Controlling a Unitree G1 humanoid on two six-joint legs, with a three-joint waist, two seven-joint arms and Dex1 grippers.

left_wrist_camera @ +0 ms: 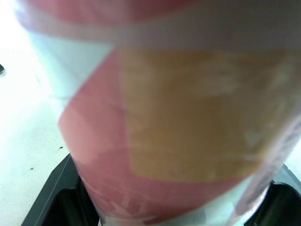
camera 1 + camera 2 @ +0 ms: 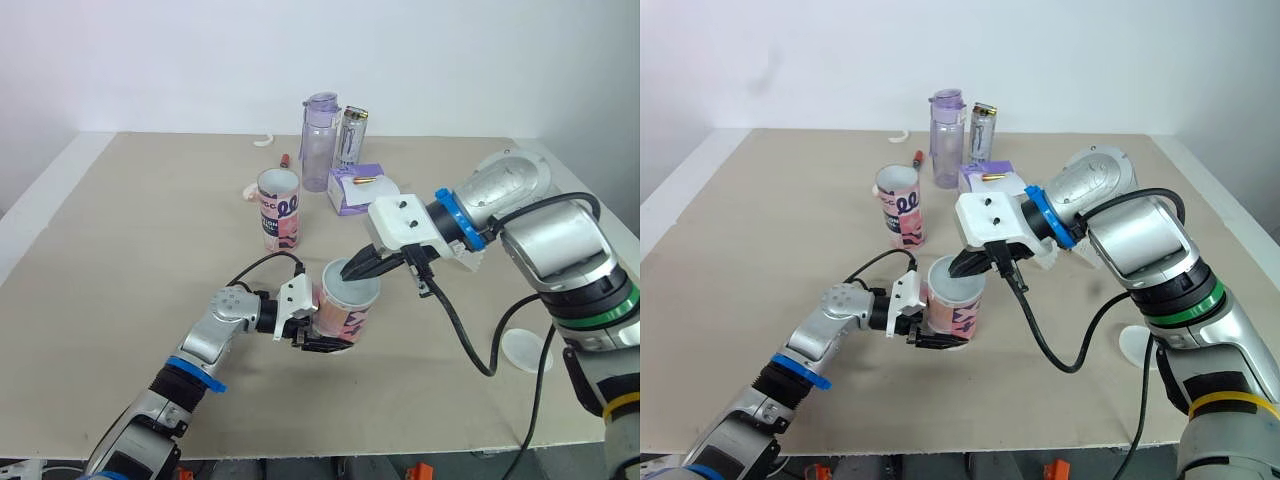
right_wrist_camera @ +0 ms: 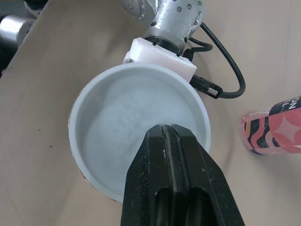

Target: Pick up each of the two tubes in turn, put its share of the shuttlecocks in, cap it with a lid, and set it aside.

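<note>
1. The front tube stands on the surface, near the robot and in the middle.
2. The left gripper is closed around the low part of this tube. In the left wrist view, its black fingers sit on each side of the tube wall.
3. The right gripper has its 2 fingers pressed tight together and holds nothing. Its tips rest on the top of the front tube.
4. A pale lid seems to sit in the mouth of that tube. I can see white shuttlecocks only in part, behind the right gripper.
5. The tube looks light and hollow, like thin card. I think a hard squeeze could dent it, and its smooth printed side could slip.
6. The best place to hold it is low on the side, with a soft but steady grip, so it does not tip when the top is pushed.
7. The lid looks thin and bendy. A push near the rim would seat it better than a push in the middle.
8. The back tube stands well apart, farther from the robot. 1 loose lid lies flat on the robot's right.
</note>
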